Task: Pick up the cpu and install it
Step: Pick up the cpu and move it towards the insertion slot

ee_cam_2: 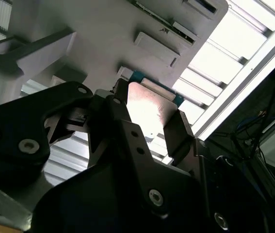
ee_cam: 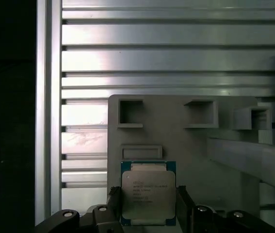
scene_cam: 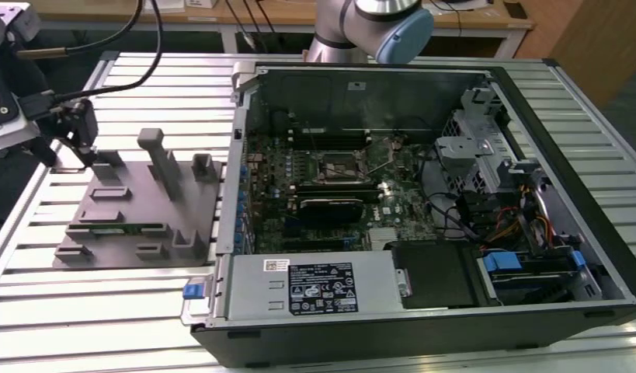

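Note:
The cpu (ee_cam: pixel 148 194), a small square chip with a pale silver lid and a teal rim, sits between the black fingers (ee_cam: pixel 186 206) of my gripper (ee_cam: pixel 148 196), which is shut on it. In the second wrist view the cpu (ee_cam_2: pixel 149 109) is clamped by its edges in the gripper (ee_cam_2: pixel 149 110), just off the grey holder block (ee_cam_2: pixel 103 29). In the exterior view the gripper (scene_cam: pixel 81 148) hangs over the far left corner of the grey holder (scene_cam: pixel 131 210). The motherboard's cpu socket (scene_cam: pixel 333 165) lies inside the open computer case (scene_cam: pixel 401 78), well off to the exterior view's right.
The grey holder has upright posts (scene_cam: pixel 157 159) and a narrow green strip (scene_cam: pixel 116 228) in a slot. Inside the case are a pale grey heatsink (scene_cam: pixel 333 210), a power supply (scene_cam: pixel 312 284) and cable bundles (scene_cam: pixel 504 225). The arm's base (scene_cam: pixel 370 31) stands behind the case on the slotted aluminium table (scene_cam: pixel 141 85).

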